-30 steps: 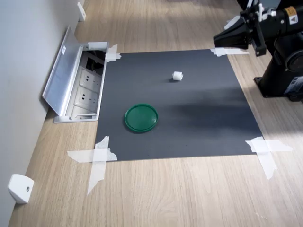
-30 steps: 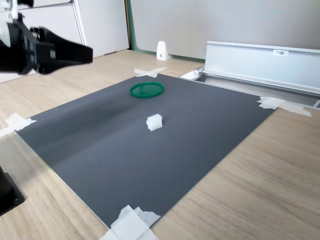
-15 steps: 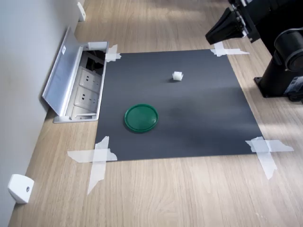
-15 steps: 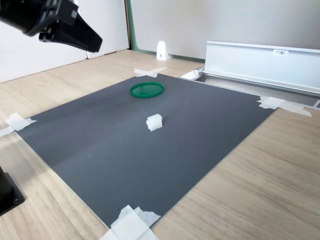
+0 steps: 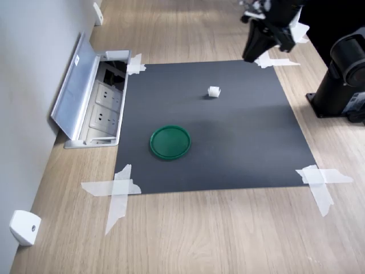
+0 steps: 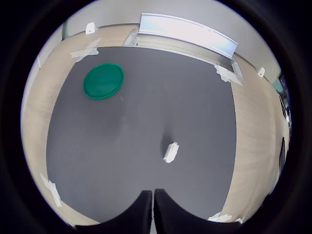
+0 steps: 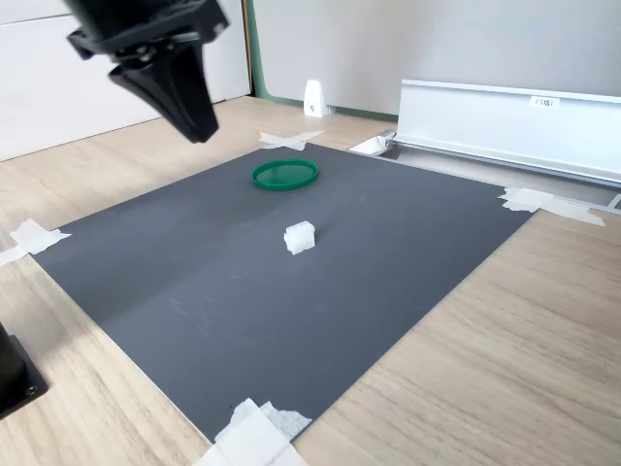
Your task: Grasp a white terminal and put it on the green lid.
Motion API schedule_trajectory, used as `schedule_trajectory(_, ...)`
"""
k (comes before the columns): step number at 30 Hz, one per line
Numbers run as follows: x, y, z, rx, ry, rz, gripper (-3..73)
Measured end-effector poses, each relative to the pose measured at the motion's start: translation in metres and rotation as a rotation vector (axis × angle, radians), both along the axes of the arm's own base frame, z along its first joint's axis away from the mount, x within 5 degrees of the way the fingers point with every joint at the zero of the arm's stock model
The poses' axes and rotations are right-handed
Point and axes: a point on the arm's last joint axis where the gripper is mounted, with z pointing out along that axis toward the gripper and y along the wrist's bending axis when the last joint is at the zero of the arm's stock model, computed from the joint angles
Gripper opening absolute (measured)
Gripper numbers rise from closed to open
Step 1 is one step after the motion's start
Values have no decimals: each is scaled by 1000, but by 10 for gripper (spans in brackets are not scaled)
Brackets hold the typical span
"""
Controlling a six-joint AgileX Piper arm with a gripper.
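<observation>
The white terminal [image 5: 214, 91] [image 7: 300, 237] [image 6: 170, 152] lies alone on the dark grey mat [image 5: 228, 148]. The green lid [image 5: 170, 142] [image 7: 285, 174] [image 6: 103, 80] rests flat on the same mat, well apart from the terminal. My gripper [image 5: 252, 54] [image 7: 200, 131] hangs high in the air, pointing down, near the mat's back right corner in the first exterior view. It is above and off to the side of the terminal, touching nothing. In the wrist view its black fingers [image 6: 139, 212] are pressed together, shut on nothing.
An open socket box with a raised silver flap [image 5: 77, 91] [image 7: 505, 126] borders the mat. White tape strips [image 5: 117, 191] hold the mat's corners. A white wedge piece [image 5: 23, 227] sits near the wall. The arm's black base [image 5: 342, 91] stands at the first exterior view's right.
The gripper has swung from level to pointing downward and moved in toward the mat's corner, nearer the terminal. The terminal and lid have stayed put.
</observation>
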Motion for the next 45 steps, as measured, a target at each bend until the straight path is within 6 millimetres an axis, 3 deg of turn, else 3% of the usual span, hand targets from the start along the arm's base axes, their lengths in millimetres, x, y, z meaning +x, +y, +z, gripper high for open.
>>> schedule_trajectory(3,17,-5,-5,0,87,-9,30)
schedule_trajectory(7,32,-8,-22,-5,192,21,139)
schedule_trajectory(10,38,-9,-30,-15,222,57,265)
schedule_trajectory(16,45,-10,-33,-42,198,100,610)
schedule_trajectory(19,50,-11,-39,-55,218,110,695)
schedule_trajectory(28,72,-14,-71,-43,276,106,724)
schedule_trajectory(36,91,-21,-82,-26,267,55,718)
schedule_trajectory(45,98,-30,-99,-11,307,31,682)
